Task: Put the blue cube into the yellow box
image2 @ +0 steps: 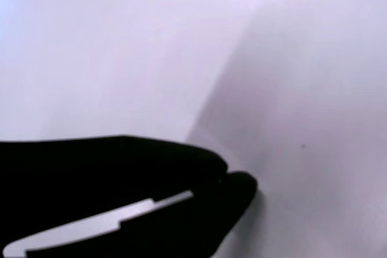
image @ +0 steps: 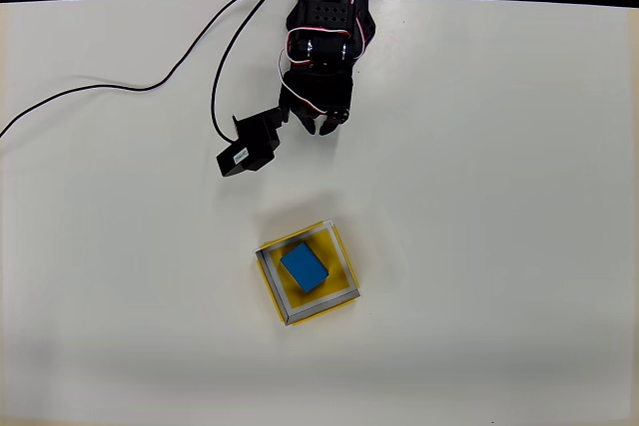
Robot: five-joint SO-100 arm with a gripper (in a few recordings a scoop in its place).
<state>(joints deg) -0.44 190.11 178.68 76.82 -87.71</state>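
Blue cube (image: 305, 267) sits inside the yellow box (image: 341, 256) near the middle of the white table (image: 499, 197) in the overhead view, turned at an angle within the grey rim. Well apart on the far side, the black arm (image: 324, 27) reaches in from the table's far edge, its gripper (image: 319, 125) pointing down, fingers closed together and holding nothing; the wrist view shows the dark fingertips (image2: 233, 185) meeting above bare tabletop.

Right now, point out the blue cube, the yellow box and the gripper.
blue cube (image: 305, 267): overhead view, middle of its top face.
yellow box (image: 339, 254): overhead view, right rim.
gripper (image: 321, 125): overhead view, fingertips, together.
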